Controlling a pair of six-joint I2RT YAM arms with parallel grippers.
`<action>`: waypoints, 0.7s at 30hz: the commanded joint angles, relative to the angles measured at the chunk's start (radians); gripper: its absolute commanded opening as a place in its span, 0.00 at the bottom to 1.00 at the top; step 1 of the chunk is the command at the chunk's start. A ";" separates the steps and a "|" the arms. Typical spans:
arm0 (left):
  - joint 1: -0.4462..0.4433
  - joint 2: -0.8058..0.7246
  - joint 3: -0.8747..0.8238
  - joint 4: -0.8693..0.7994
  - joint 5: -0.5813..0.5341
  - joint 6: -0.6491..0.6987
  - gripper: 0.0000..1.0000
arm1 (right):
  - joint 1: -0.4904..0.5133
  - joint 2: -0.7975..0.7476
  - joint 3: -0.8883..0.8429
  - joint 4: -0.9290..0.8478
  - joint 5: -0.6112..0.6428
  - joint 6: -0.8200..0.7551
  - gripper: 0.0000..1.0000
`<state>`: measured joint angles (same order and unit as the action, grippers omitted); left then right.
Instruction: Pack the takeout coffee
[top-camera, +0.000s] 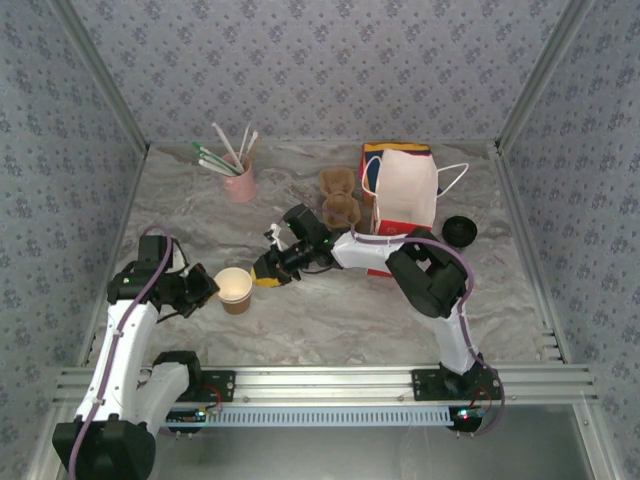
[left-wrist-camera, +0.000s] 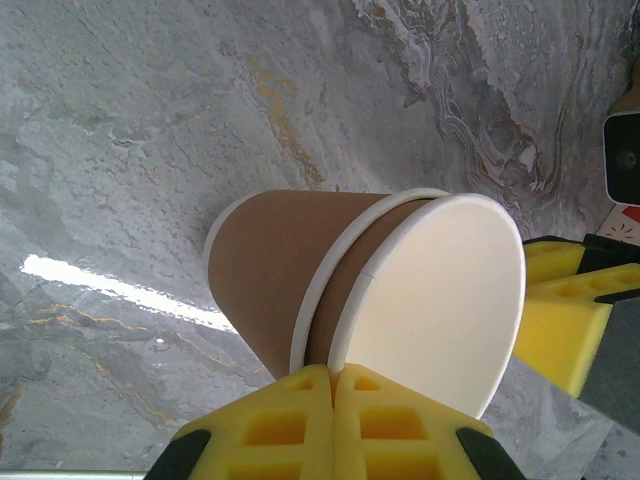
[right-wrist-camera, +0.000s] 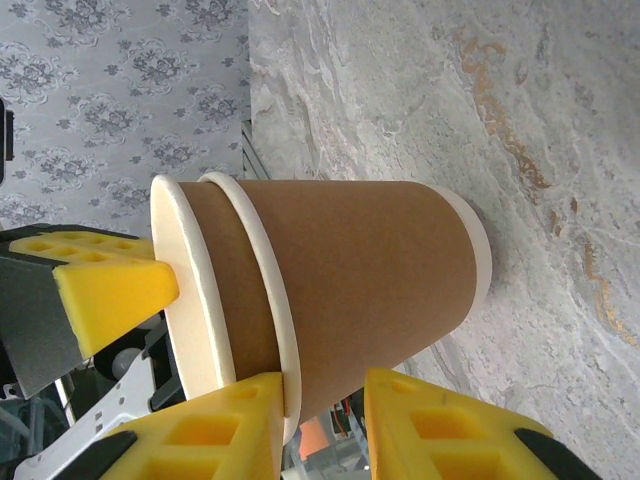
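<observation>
**Layout.** The tabletop carries a white paper bag toward its back right corner. A brown cup tray sits just left of the bag, and the nested lidless cups stand near the front left. A loose round black cup lid lies near the right edge. It is just beside the bag and well apart from both grippers.

**Step in hand (judged): separate the nested cups.** The left gripper is closed, its pads together, apparently on the rim wall of the inner cup. The right gripper has its jaws apart at the side of the outer cup; no grip shows.

**Procedure.**
1. Hold the left pinch on the rim.
2. Seat the right fingers below the outer rim bead and close lightly.
3. Draw the cups apart along their shared axis.
4. Avoid twisting or hard squeezing, since thin paper is likely to buckle.

**View differences.** The top view places the lid, bag and tray, yet the cups read there as one. The wrist views reveal two rims. The left wrist view shows the cream inside of the inner cup. The right wrist view shows the outer cup's base on the tabletop.
</observation>
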<state>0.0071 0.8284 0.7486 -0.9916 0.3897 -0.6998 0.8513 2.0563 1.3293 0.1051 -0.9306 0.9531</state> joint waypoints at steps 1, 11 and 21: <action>0.008 -0.010 0.002 0.016 0.034 0.009 0.00 | 0.002 -0.005 -0.016 -0.044 0.008 -0.026 0.28; 0.011 -0.017 -0.006 -0.002 0.023 0.022 0.00 | 0.003 -0.012 -0.013 -0.048 0.012 -0.034 0.28; 0.011 -0.018 -0.002 -0.002 0.026 0.022 0.00 | 0.007 -0.021 -0.006 -0.085 0.023 -0.063 0.32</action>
<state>0.0097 0.8253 0.7410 -0.9920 0.3973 -0.6891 0.8536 2.0560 1.3266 0.0769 -0.9222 0.9234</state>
